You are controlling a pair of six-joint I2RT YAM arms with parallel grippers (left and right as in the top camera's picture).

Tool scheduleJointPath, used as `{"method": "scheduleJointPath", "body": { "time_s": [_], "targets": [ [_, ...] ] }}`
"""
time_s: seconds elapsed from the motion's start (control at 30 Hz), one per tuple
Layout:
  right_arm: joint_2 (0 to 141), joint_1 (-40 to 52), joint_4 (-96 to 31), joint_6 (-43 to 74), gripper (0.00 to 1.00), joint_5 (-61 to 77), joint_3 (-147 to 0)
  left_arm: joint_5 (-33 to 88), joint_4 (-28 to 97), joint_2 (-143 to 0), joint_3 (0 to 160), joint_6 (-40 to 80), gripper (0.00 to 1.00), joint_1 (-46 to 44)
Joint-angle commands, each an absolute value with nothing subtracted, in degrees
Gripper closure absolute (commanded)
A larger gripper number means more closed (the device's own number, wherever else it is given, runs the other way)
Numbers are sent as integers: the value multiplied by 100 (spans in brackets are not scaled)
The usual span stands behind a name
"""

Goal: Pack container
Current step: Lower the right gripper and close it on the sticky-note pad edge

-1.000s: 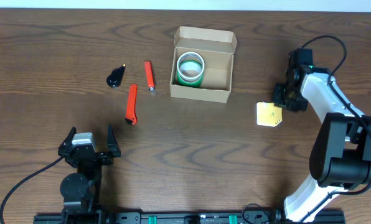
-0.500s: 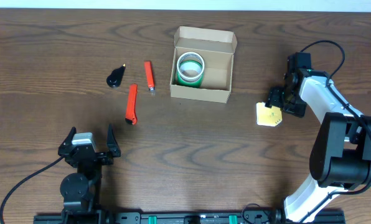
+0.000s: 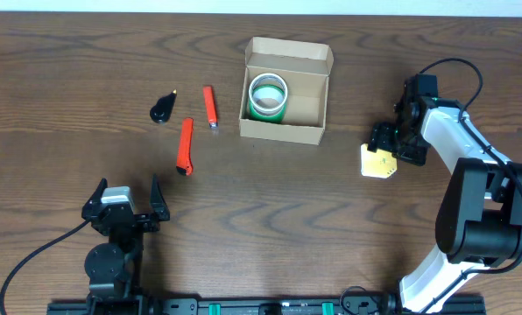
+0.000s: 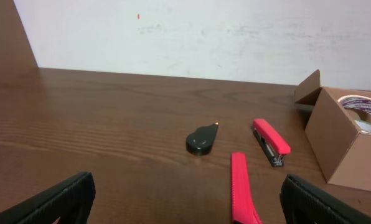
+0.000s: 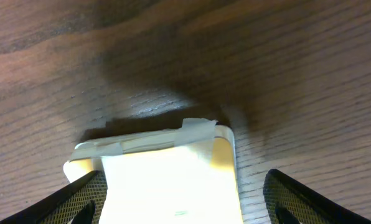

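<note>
Half covering a pale yellow sticky-note pad (image 3: 377, 164) with the right gripper (image 3: 385, 144), fingers (image 5: 79, 199) standing wide to either side, clamping nothing. Holding the left gripper (image 3: 126, 206) raised at the front, jaws gaping, well apart from everything. Showing the cardboard container (image 3: 281, 131) toward the back of the wooden table (image 3: 68, 70), flap open, housing a green-edged tape roll (image 3: 268, 96). Lying left of it: a red stapler (image 3: 210, 107), a red bar (image 3: 185, 146), possibly a box cutter, and a black teardrop-shaped gadget (image 3: 162, 109).

Wooden table (image 3: 68, 70). Far centre: open cardboard box (image 3: 281, 131) holding one tape roll (image 3: 268, 94). Left of it: red stapler (image 3: 210, 107), red pen-like tool (image 3: 185, 146), small black object (image 3: 163, 108). Right: yellow pad (image 3: 377, 164), right gripper (image 3: 385, 146) at its far edge. Near left: left gripper (image 3: 127, 199), jaws spread.
</note>
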State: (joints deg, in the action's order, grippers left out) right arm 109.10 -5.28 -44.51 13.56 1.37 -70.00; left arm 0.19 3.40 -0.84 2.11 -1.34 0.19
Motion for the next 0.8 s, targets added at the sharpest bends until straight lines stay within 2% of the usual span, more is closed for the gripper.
{"method": "scheduleJointPath", "body": {
  "time_s": [0.0,0.3,0.77],
  "targets": [
    [10886,-515,-4482,1227,16,189,-6969,-58,600,-36,113,-174,4,3],
    [10886,-349,-4578,1210,15,-443,-6967,-58,600,-36,113,-172,4,3],
    [10886,-244,-4609,1170,14,-705,-6956,-58,602,-36,113,-172,4,3]
  ]
}}
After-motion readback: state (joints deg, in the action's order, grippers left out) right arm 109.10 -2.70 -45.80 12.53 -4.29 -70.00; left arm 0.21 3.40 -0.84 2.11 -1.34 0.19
